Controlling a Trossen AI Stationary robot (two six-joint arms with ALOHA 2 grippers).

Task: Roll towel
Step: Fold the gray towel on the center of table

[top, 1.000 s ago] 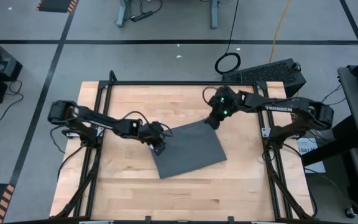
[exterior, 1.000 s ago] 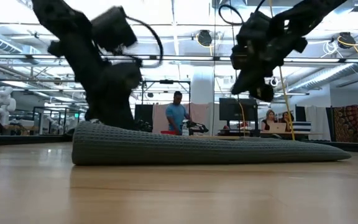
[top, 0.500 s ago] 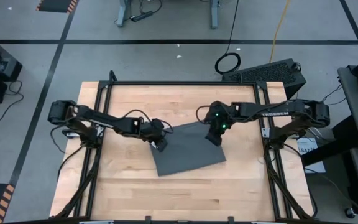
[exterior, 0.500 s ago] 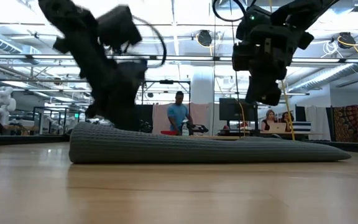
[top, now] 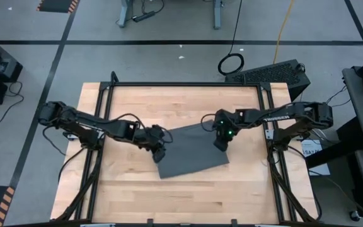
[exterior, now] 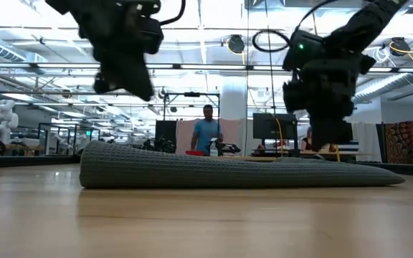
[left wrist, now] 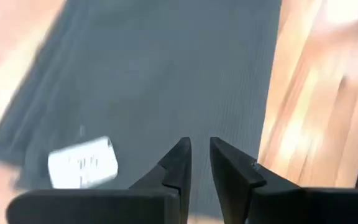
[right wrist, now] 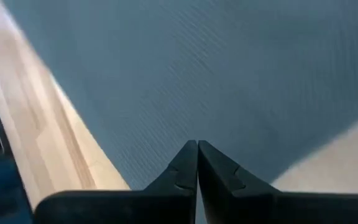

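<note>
The dark grey towel (top: 191, 151) lies folded flat at the table's middle, its thicker edge (exterior: 92, 168) at the left and a white tag (left wrist: 82, 163) near that edge. My left gripper (top: 159, 154) hangs well above the towel's left edge (exterior: 131, 79). Its fingertips (left wrist: 201, 152) stand a narrow gap apart with nothing between them. My right gripper (top: 221, 145) is shut (right wrist: 197, 146) and slants down low over the towel's far right part (exterior: 328, 143). My right gripper's shut fingertips come down at a slant over the towel's far right part (right wrist: 216, 93). Whether they touch the cloth I cannot tell.
Bare wood lies around the towel on all sides. A black frame rail (top: 169, 84) borders the table. Beyond the far edge the room shows a standing person (exterior: 205, 132) and seated people (exterior: 314, 140).
My left gripper has risen clear of the towel's left edge. My right gripper has come down and toward the near edge, from the towel's far corner to low over its right part. The towel has stayed flat where it was.
</note>
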